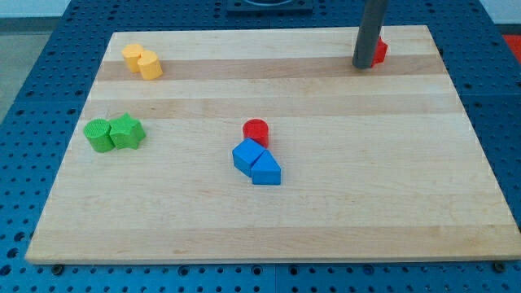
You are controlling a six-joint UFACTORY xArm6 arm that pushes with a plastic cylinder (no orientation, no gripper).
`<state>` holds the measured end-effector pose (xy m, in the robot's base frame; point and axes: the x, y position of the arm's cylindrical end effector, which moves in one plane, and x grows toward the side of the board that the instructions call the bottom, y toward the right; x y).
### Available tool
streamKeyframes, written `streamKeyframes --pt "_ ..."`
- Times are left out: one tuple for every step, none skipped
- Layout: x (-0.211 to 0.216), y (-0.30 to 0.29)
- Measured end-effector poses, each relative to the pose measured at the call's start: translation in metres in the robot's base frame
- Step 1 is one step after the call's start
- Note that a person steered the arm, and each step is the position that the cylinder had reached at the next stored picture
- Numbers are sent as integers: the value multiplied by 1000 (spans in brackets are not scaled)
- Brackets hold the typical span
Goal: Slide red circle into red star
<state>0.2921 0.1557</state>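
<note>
The red circle (256, 131) sits near the middle of the wooden board, touching the top of a blue block. The red star (379, 52) is at the view's top right, mostly hidden behind my rod; only its right part shows. My tip (362, 67) rests on the board just left of the red star, against or very close to it, and far up and right of the red circle.
Two blue blocks (256, 163) lie together just below the red circle. Two green blocks (114, 133) sit at the view's left. Two yellow blocks (142, 62) sit at the top left. The board's top edge is close behind the red star.
</note>
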Motion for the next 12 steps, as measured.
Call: streamKeyframes --pt "2 -5" --pt "33 -47" --pt "50 -83" --pt "55 -113" --pt "57 -142" --pt "57 -167" --pt "57 -191" --pt "80 -211" --pt "145 -212" --pt "158 -212" --pt "156 -206" --pt "154 -175"
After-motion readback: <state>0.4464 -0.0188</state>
